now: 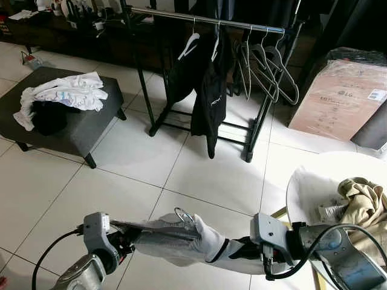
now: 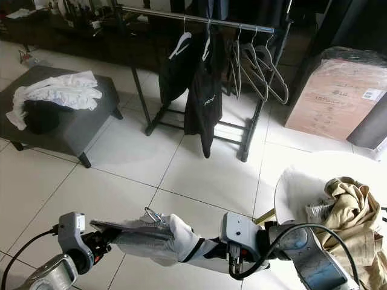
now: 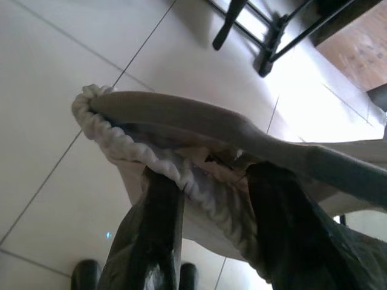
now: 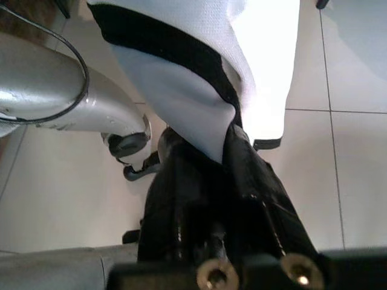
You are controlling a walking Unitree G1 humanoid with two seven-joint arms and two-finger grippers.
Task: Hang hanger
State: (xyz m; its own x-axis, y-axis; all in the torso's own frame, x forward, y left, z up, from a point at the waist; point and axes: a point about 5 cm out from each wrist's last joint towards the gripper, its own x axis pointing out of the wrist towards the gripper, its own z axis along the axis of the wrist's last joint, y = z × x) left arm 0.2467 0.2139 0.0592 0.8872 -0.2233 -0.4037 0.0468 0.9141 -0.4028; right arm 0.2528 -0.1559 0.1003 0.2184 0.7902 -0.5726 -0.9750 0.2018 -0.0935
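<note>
A white garment [image 1: 175, 238] with black trim is stretched level between my two grippers, low over the tiled floor. The metal hook of the hanger [image 1: 183, 214] sticks up from its collar. My left gripper [image 1: 124, 240] is open at the collar end, with the grey hanger arm [image 3: 199, 121] and ribbed collar [image 3: 139, 154] between its fingers [image 3: 158, 223]. At the other end my right gripper [image 1: 245, 248] is shut on the garment's black-edged hem [image 4: 181, 78]. The clothes rack rail [image 1: 205, 20] stands ahead, well beyond both grippers.
Black garments [image 1: 208, 90] and several empty hangers [image 1: 266, 66] hang on the rack. A grey ottoman [image 1: 66, 130] with white clothes [image 1: 66, 93] stands at the left. At the right are a cardboard box [image 1: 338, 99] and a white round table [image 1: 308, 187] holding a beige garment [image 1: 366, 208].
</note>
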